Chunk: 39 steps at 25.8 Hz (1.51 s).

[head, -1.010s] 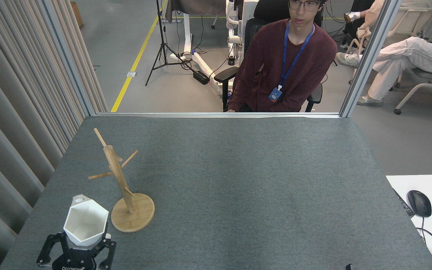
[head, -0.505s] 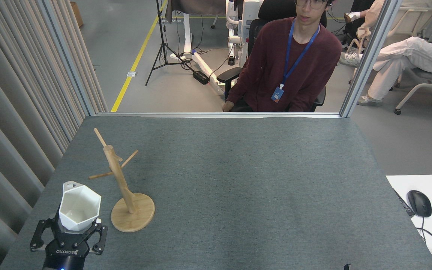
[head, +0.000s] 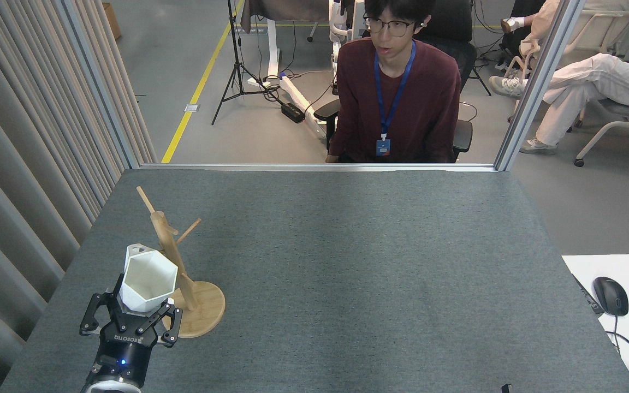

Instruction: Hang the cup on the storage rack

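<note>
One cup (head: 148,281), pinched low by the left gripper (head: 141,311), has moved right and now sits against the rack (head: 175,262); its tab faces away. Hooking a peg seems next. Right gripper unseen.

white cup (head: 148,279), upright | overlaps bamboo rack (head: 175,262), standing

The scene is evenly and brightly lit from overhead, with no hard glare. The grey table (head: 347,262) shows soft darker and paler bands to the right of the left gripper (head: 129,319). The white cup (head: 148,278) in that gripper is shaded softly inside. Focus is sharp throughout; straight frame edges lean slightly outward near the corners.
</note>
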{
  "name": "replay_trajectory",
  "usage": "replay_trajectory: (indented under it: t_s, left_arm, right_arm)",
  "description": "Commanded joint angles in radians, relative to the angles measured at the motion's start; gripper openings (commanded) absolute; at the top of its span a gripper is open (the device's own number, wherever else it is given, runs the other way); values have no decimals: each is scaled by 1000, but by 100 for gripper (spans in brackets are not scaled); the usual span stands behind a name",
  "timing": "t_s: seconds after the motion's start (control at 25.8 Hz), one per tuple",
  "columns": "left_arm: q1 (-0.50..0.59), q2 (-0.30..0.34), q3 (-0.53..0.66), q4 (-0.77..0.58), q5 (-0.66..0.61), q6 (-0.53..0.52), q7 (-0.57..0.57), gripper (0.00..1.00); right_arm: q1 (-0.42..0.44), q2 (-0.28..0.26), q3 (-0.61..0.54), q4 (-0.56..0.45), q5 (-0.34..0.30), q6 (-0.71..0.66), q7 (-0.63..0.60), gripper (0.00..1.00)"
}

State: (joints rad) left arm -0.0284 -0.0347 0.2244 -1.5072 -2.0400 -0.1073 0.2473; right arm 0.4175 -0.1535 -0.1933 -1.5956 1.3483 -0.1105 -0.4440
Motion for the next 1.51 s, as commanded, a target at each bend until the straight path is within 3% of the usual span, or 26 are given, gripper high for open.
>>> replay_trajectory:
  t_s: [0.0, 0.04, 0.08, 0.12, 0.27, 0.7, 1.01, 1.2, 1.48]
  left_arm:
    - [-5, -1, -16, 7, -8, 0, 3, 38]
    - [-2, 1, -34, 7, -8, 0, 4, 55]
    - [-2, 1, -51, 9, -8, 0, 14, 88]
    - [1, 1, -60, 9, -5, -2, 23, 100]
    - [4, -34, -60, 4, 4, -9, 26, 100]
    - [114, -36, -53, -1, 18, -11, 27, 100]
    - [234, -7, 13, -74, 277, -20, 27, 100]
    - [327, 39, 18, -177, 541, -201, 10, 100]
    - [363, 59, 16, -183, 632, -362, 9, 100]
  right_arm:
    - [0, 0, 0, 3, 0, 0, -9, 99]
    - [-2, 2, 0, 6, 0, 0, -9, 99]
    - [-2, 3, 0, 9, 0, 0, -9, 99]
    - [-3, 3, 0, 9, 0, 0, -10, 99]
    - [-3, 2, 0, 11, 0, -1, -12, 99]
    - [-3, 2, 3, 17, 0, 0, -16, 99]
    - [-3, -3, 5, 17, 0, -3, -18, 99]
    - [4, 2, 5, 16, 0, -6, -18, 99]
    - [14, -4, 3, 6, 31, -9, -18, 99]
